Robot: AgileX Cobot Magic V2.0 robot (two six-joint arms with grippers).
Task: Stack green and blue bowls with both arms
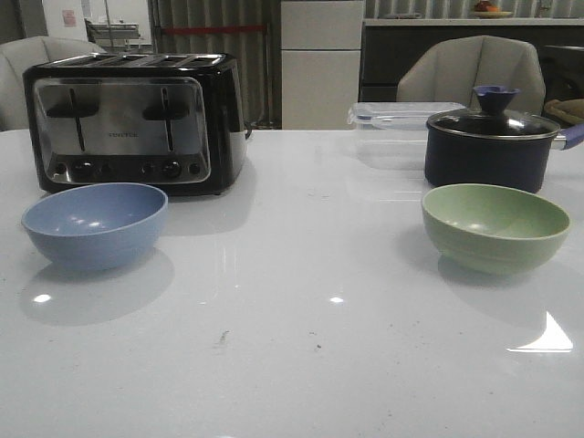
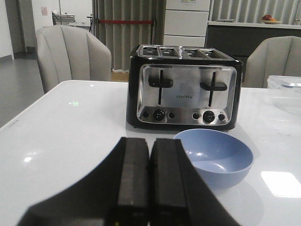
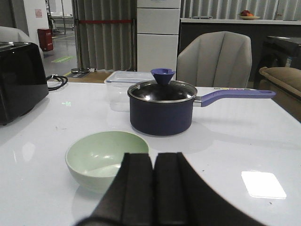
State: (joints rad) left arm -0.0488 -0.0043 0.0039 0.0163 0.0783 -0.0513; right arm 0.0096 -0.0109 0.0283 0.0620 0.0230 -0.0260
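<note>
The dusty blue bowl (image 1: 95, 224) sits upright and empty on the white table at the left, in front of the toaster. The pale green bowl (image 1: 495, 226) sits upright and empty at the right, in front of the navy pot. Neither arm shows in the front view. In the left wrist view my left gripper (image 2: 150, 143) is shut and empty, just short of the blue bowl (image 2: 216, 157). In the right wrist view my right gripper (image 3: 154, 157) is shut and empty, its fingers overlapping the near rim of the green bowl (image 3: 101, 157).
A black-and-chrome toaster (image 1: 137, 119) stands behind the blue bowl. A dark navy lidded pot (image 1: 488, 141) with a purple handle stands behind the green bowl, beside a clear plastic container (image 1: 392, 132). The white table (image 1: 301, 301) spreads between the bowls. Chairs stand beyond the far edge.
</note>
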